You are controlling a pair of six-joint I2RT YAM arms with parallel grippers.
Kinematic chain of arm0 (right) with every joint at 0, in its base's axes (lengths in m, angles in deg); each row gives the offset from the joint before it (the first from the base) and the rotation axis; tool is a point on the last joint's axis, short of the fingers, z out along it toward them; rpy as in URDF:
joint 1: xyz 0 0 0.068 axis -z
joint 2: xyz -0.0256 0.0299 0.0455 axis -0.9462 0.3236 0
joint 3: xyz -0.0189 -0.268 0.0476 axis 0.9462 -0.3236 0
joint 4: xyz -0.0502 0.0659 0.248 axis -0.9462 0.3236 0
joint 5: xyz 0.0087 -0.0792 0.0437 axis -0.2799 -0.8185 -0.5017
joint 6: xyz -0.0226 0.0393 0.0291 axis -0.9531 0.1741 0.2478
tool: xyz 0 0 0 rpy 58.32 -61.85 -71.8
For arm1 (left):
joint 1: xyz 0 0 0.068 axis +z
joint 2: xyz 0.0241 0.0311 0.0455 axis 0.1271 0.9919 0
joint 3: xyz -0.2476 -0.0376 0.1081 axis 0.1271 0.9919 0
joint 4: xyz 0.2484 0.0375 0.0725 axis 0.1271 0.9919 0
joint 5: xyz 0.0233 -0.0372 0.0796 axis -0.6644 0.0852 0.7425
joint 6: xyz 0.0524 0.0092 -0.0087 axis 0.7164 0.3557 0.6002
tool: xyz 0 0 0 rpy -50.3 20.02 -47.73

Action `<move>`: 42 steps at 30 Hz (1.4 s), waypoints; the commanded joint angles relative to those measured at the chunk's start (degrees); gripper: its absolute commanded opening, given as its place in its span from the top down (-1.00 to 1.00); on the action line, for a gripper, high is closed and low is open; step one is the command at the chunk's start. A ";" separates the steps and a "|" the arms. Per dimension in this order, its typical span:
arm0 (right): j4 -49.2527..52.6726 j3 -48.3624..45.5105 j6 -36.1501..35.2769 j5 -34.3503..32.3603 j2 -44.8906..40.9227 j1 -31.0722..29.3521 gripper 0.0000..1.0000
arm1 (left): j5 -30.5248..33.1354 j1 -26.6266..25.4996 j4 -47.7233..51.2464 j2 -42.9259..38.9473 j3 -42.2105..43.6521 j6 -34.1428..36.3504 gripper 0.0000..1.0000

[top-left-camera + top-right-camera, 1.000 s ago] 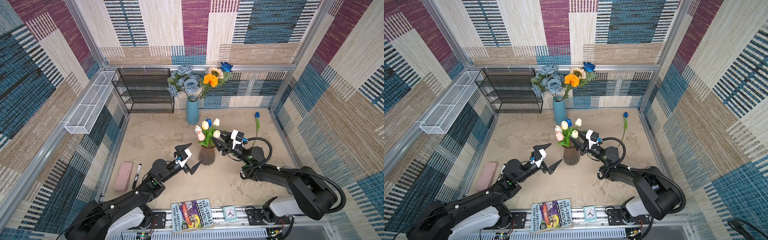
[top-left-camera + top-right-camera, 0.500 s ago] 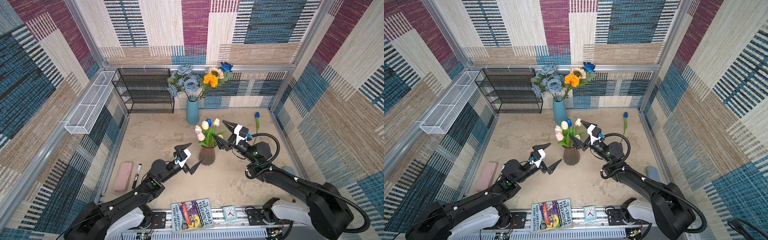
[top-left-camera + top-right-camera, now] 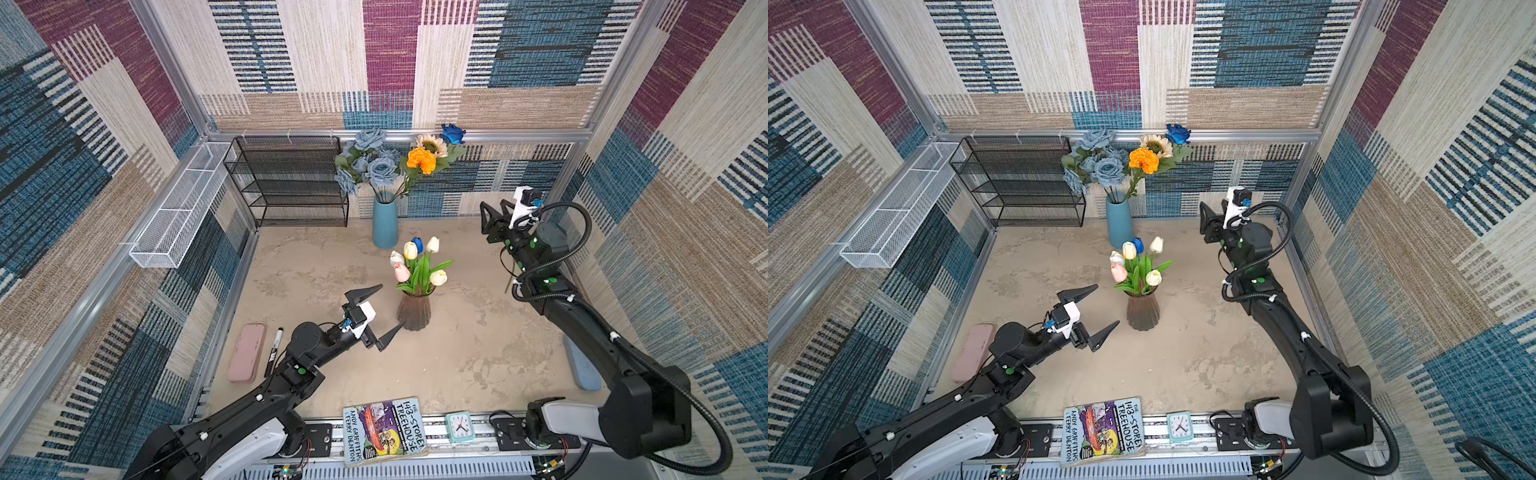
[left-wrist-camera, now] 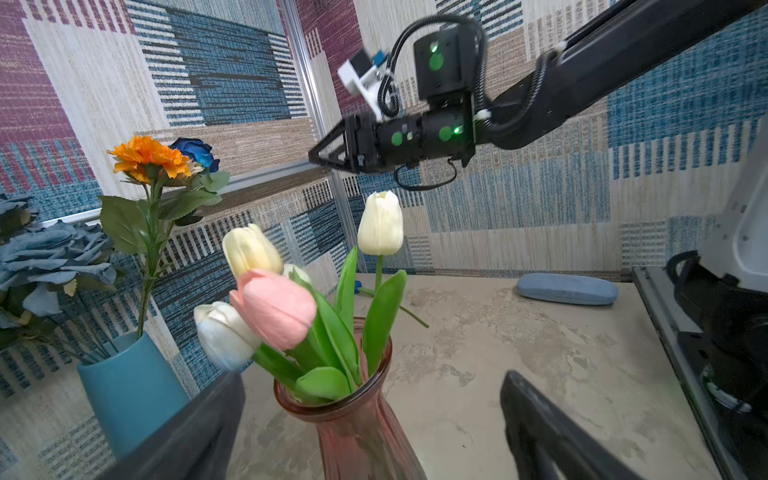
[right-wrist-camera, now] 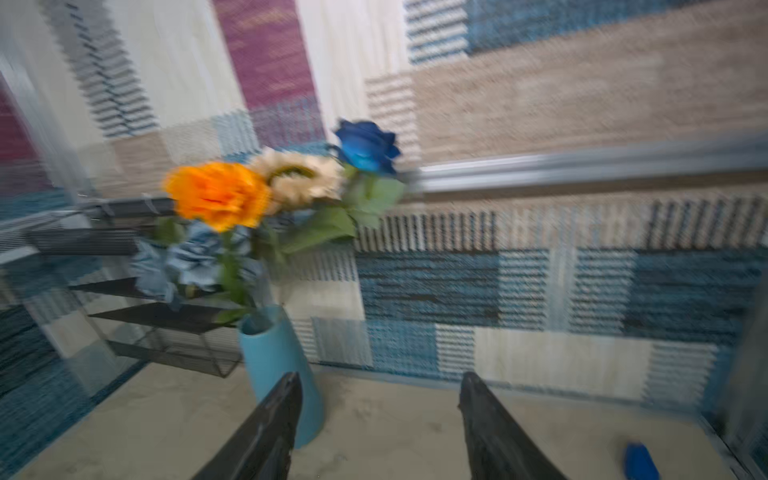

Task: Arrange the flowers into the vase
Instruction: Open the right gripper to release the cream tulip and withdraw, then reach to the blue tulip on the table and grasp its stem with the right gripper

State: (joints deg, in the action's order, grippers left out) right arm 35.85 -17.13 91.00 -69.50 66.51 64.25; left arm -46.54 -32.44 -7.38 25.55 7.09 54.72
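left wrist: left tool (image 4: pixel 372 380) spread wide, empty, just beside pink vase (image 4: pixel 361 436) of tulips (image 4: pixel 274 307). right tool (image 5: pixel 381 376) jaws apart, nothing between, over bench (image 3: pixel 457 353) back-right corner.

6 tulips (image 3: pixel 417 266) upright in pink ribbed vase (image 3: pixel 414 314); blue tulip (image 5: pixel 640 463) lies outside.

The mottled beige table (image 3: pixel 457 353) carries a black wire shelf (image 3: pixel 291 183) far left, a blue vase (image 3: pixel 385 224) far centre and a ribbed glass vase (image 3: pixel 413 311) mid-table. A pink case (image 3: pixel 247 353) and a marker (image 3: pixel 273 351) lie near left, just beside each other. A blue case (image 3: pixel 582 368) lies near right, and a loose flower stem (image 3: pixel 509 281) lies far right, mostly hidden.
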 commanded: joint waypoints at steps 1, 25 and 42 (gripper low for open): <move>13.41 2.60 3.52 -2.03 4.66 6.43 -0.22 | -2.67 0.09 3.63 -1.68 0.73 0.79 -0.98; 33.88 23.09 1.81 4.59 37.53 21.02 0.01 | -9.80 0.02 2.11 9.57 0.22 -1.66 -0.97; 47.71 39.60 -1.73 -3.97 53.54 19.47 0.32 | -7.26 0.02 3.31 7.84 1.00 -1.34 -0.98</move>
State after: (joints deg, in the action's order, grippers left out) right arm 79.74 21.69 89.41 -70.18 119.14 83.98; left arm -54.74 -32.46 -3.45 33.60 8.31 53.99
